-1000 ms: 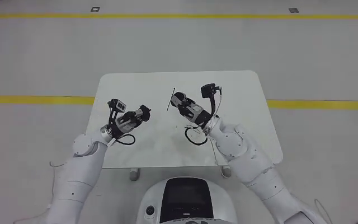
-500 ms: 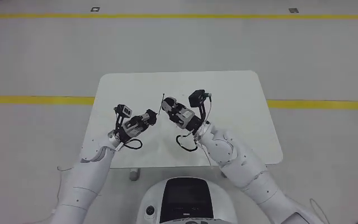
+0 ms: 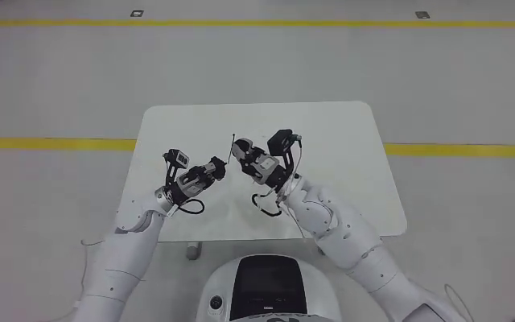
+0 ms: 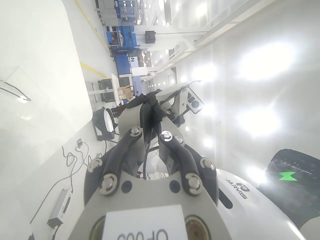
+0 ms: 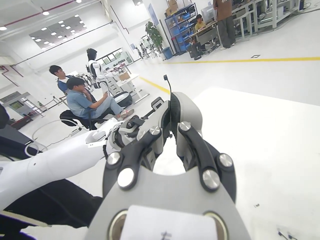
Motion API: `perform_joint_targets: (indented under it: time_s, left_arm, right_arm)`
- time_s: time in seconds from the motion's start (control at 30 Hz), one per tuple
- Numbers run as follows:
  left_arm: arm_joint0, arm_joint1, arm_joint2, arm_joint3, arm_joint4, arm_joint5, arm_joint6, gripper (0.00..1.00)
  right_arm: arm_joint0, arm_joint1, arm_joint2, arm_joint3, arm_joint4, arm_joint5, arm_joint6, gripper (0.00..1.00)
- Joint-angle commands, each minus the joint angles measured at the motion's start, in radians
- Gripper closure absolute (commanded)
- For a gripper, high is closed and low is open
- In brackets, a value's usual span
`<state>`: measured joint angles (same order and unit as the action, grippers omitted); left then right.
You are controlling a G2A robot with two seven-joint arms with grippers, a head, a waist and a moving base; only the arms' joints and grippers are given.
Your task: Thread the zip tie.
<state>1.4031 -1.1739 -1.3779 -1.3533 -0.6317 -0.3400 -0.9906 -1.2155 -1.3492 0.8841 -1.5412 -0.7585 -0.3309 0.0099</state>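
From above, the right gripper (image 3: 240, 150) hangs over the middle of the white surface (image 3: 338, 129). The zip tie (image 3: 232, 145) shows as a thin dark line against this gripper's tip. One end pokes out past the tip toward the far edge of the surface, and the other runs back toward the left gripper (image 3: 216, 167). The left gripper sits just beside the right gripper, tip facing tip, with a small gap between them.

From the right wrist, the right gripper (image 5: 172, 108) has its jaws pressed together on the zip tie (image 5: 169, 86). The strap lies in the slit between the pads and rises out beyond the tips. It curves slightly and ends in its small square head, clear of the jaws. The surface (image 5: 262, 138) lies below.

From the left wrist, the left gripper (image 4: 149, 106) has its jaws drawn together, leaving only a narrow dark slit. Something dark and blurred sits at their tips, and I cannot tell whether it is the strap.
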Motion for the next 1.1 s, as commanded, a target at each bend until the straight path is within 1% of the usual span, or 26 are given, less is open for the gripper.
perform_joint_targets:
  time_s: [0.0,0.4,1.07]
  left_arm:
    - [0.0,0.0,0.0,0.0,0.0,0.0,0.0,1.0]
    - [0.0,0.0,0.0,0.0,0.0,0.0,0.0,1.0]
    - [0.0,0.0,0.0,0.0,0.0,0.0,0.0,1.0]
  right_arm:
    - [0.005,-0.002,-0.003,0.005,-0.003,-0.004,-0.005,1.0]
    - [0.023,-0.014,-0.013,0.024,-0.014,-0.009,-0.012,1.0]
    - [0.003,-0.022,0.003,0.02,-0.045,0.006,-0.008,1.0]
